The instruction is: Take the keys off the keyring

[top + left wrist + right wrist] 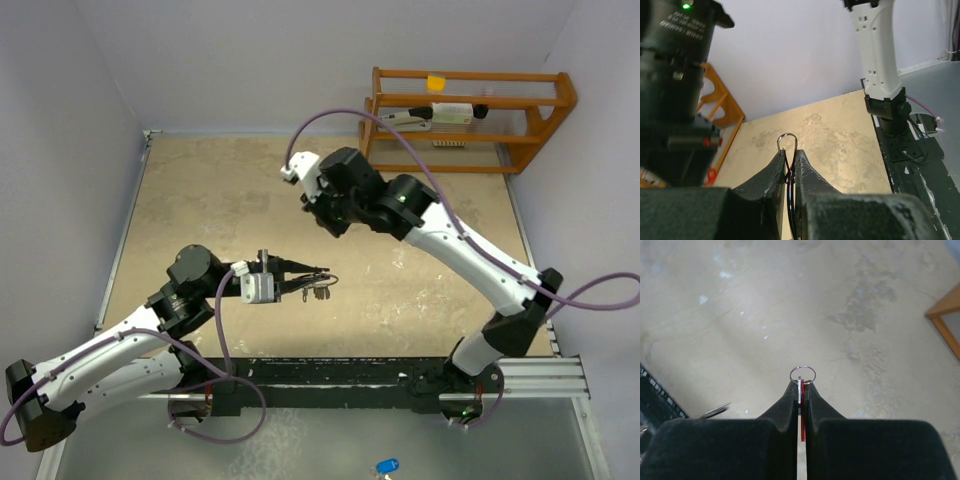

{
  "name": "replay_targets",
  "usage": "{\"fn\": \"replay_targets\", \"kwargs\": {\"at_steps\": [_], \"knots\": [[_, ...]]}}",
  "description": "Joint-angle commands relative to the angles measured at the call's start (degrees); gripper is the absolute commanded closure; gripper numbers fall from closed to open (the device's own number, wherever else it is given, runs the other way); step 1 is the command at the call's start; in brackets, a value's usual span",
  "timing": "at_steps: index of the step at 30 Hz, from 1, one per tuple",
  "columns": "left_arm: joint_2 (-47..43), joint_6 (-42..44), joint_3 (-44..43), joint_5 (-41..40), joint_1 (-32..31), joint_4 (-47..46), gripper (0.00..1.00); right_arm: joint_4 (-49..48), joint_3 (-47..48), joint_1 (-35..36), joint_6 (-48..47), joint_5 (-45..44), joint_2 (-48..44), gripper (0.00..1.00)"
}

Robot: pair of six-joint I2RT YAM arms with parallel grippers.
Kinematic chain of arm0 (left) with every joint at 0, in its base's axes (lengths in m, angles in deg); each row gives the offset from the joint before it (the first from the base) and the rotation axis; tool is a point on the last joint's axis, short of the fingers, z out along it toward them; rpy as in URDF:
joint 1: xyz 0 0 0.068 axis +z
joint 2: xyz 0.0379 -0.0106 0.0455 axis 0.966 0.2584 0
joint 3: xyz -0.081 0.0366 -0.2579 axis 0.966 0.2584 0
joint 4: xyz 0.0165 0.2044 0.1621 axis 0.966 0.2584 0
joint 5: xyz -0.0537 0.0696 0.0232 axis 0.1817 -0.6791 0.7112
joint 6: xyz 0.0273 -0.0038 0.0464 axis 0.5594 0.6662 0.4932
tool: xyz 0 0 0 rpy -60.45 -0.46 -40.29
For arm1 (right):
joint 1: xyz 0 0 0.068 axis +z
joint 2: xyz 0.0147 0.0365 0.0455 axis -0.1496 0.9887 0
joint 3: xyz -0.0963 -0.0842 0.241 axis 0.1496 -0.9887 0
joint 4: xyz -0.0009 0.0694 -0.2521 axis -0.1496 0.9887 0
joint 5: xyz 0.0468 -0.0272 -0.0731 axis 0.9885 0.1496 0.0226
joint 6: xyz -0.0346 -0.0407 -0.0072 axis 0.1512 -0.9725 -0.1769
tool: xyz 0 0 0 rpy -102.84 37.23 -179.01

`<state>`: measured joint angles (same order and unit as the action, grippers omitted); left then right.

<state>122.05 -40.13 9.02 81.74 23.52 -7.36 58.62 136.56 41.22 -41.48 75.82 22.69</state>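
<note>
My left gripper (322, 273) is shut on the keyring, a thin silver wire loop whose end (787, 139) pokes out past the fingertips. Small dark keys (320, 292) hang under that gripper above the table. My right gripper (328, 222) is lower and farther back, pointing down, apart from the left one. It is shut on the red key: a red tag (803, 410) and a silver blade edge-on between the jaws. A small silver ring (803, 374) stands above the tips. The black tag's label is hidden.
A wooden rack (470, 110) with a few small items stands at the back right, and its corner shows in the right wrist view (945, 322). A black rail (400, 372) runs along the near edge. A blue object (386, 466) lies in front of it.
</note>
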Motion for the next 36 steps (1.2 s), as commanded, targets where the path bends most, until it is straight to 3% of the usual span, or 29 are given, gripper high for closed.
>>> {"fn": "replay_targets", "kwargs": {"at_steps": [1, 4, 14, 21, 26, 36], "knots": [[-1.6, 0.9, -0.8, -8.3, 0.0, 0.6, 1.0, -14.0, -9.6, -11.6, 4.9, -0.7, -7.2, 1.0], [-0.5, -0.8, -0.7, -16.2, 0.0, 0.7, 1.0, -19.5, -16.6, -17.2, 6.4, 1.9, -10.8, 1.0], [10.4, -4.5, -6.9, -32.5, 0.0, -0.6, 1.0, -41.5, -40.9, -21.0, 8.6, 5.5, -12.7, 1.0], [15.8, -9.2, -8.8, -46.1, 1.7, -2.8, 1.0, -51.0, -43.5, -22.6, 9.2, 9.3, -4.0, 1.0], [18.9, -19.8, -5.2, -38.1, 11.4, -9.2, 1.0, -56.2, -42.4, -23.6, 9.3, 12.2, 3.3, 1.0], [22.6, -20.4, -4.0, -37.5, 13.3, -13.9, 1.0, -59.2, -39.8, -24.1, 9.6, 14.7, 11.6, 0.96]]}}
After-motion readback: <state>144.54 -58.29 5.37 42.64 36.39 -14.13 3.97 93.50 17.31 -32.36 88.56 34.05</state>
